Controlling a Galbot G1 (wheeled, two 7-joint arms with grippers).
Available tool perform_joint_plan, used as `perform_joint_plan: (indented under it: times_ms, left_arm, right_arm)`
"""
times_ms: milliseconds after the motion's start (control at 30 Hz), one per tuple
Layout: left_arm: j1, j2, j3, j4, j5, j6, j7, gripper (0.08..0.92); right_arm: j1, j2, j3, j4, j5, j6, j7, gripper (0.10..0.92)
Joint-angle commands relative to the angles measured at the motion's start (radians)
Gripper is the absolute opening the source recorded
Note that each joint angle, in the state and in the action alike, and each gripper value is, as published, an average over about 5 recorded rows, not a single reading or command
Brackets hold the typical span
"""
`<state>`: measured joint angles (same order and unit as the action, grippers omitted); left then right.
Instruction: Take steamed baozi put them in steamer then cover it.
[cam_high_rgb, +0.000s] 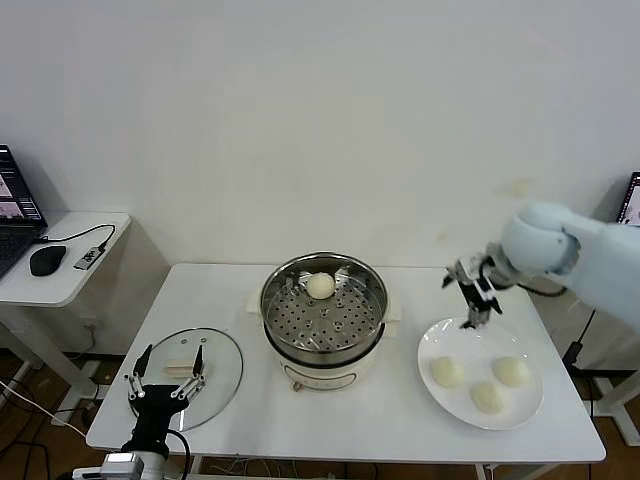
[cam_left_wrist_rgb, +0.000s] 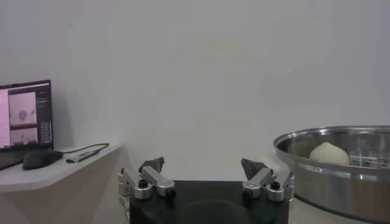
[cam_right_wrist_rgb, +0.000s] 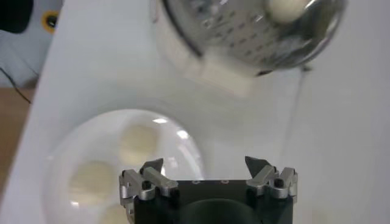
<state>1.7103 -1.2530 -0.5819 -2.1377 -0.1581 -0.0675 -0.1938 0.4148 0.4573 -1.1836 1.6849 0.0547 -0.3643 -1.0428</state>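
The steel steamer (cam_high_rgb: 323, 310) stands mid-table on its white base, with one cream-white baozi (cam_high_rgb: 320, 286) on the perforated tray at the far side. Three more baozi (cam_high_rgb: 447, 372) (cam_high_rgb: 511, 371) (cam_high_rgb: 487, 397) lie on a white plate (cam_high_rgb: 440, 340) at the right. The glass cover (cam_high_rgb: 220, 355) with its white handle lies flat at the front left. My right gripper (cam_high_rgb: 470, 318) is open and empty, high above the table near the plate's far-left rim. My left gripper (cam_high_rgb: 165, 385) is open and empty over the cover. The right wrist view shows the plate (cam_right_wrist_rgb: 67, 140) and the steamer (cam_right_wrist_rgb: 244, 36); the left wrist view shows the steamer (cam_left_wrist_rgb: 329, 167) with its baozi (cam_left_wrist_rgb: 329, 153).
A side desk (cam_high_rgb: 60, 265) at the left holds a laptop, a mouse (cam_high_rgb: 47, 260) and a cable adapter. A white wall stands behind the table. Another screen edge (cam_high_rgb: 633, 200) shows at the far right.
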Motion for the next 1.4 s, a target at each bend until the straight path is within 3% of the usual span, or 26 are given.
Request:
perform_joint_plan:
  times_ms: [33, 567, 1267, 1400]
  left_arm:
    - [0.001, -0.001, -0.002, -0.003, 0.003, 0.000, 0.000, 0.823]
    - [0.009, -0.012, -0.013, 0.004, 0.016, -0.001, 0.000, 0.823]
    - [0.020, -0.013, -0.033, -0.004, 0.022, -0.008, 0.000, 0.823]
    - [0.017, -0.016, -0.030, -0.003, 0.026, -0.008, -0.001, 0.823]
  right_arm:
    - [-0.356, -0.063, 0.228, -0.030, -0.126, 0.000, -0.009, 0.823]
    - [-0.563, 0.073, 0.379, -0.162, -0.187, 0.021, 0.043, 0.823]
    - [-0.599, 0.193, 0.400, -0.259, -0.225, 0.027, 0.066, 0.822]
    - [-0.593, 0.192, 0.405, -0.259, -0.227, 0.026, 0.067, 0.764]
